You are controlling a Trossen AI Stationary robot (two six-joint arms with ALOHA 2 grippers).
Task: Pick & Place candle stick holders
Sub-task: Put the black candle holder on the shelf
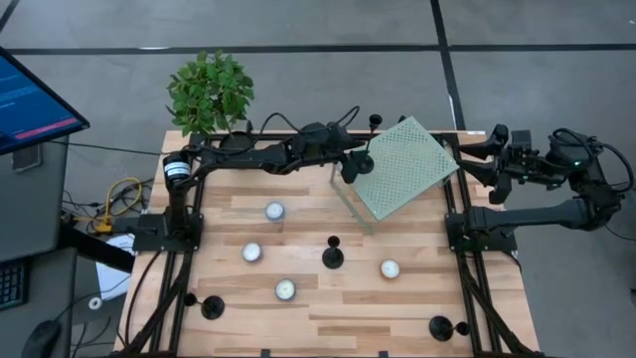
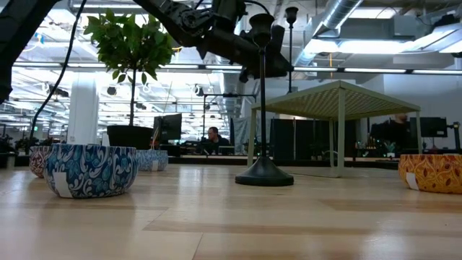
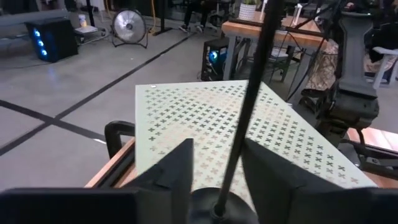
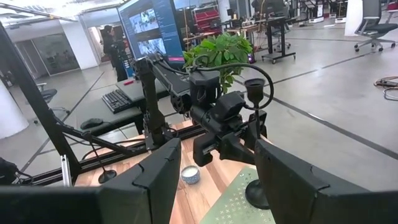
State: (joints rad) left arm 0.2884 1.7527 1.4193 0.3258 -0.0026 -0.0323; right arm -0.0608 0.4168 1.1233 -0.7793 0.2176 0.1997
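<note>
A black candle stick holder (image 4: 254, 93) stands by its disc base (image 4: 257, 194) on the pale green perforated shelf (image 1: 402, 169) at the table's far right. My left gripper (image 3: 217, 155) reaches level from the left, its open fingers on either side of the thin stem (image 3: 245, 118). A second holder (image 1: 333, 255) stands mid-table, and two more stand near the front edge (image 1: 212, 306) (image 1: 440, 326). My right gripper (image 4: 214, 180) waits open at the right, by the shelf's edge, with nothing between its fingers. My left gripper has one finger (image 3: 177, 171) on each side of the holder's stem (image 3: 236, 158), low down just above the disc base, coming level from the table's left. The stem runs close to one finger; whether it touches, I cannot tell. The holder stands upright on the shelf.
Several white tealight candles in patterned cups (image 1: 274, 211) (image 1: 251, 252) (image 1: 285, 289) (image 1: 390, 268) sit about the table's middle. A potted plant (image 1: 209, 91) stands at the far left corner. The cup top of the holder (image 1: 375, 121) on the shelf shows near the far edge. A monitor (image 1: 30, 99) stands left of the table.
</note>
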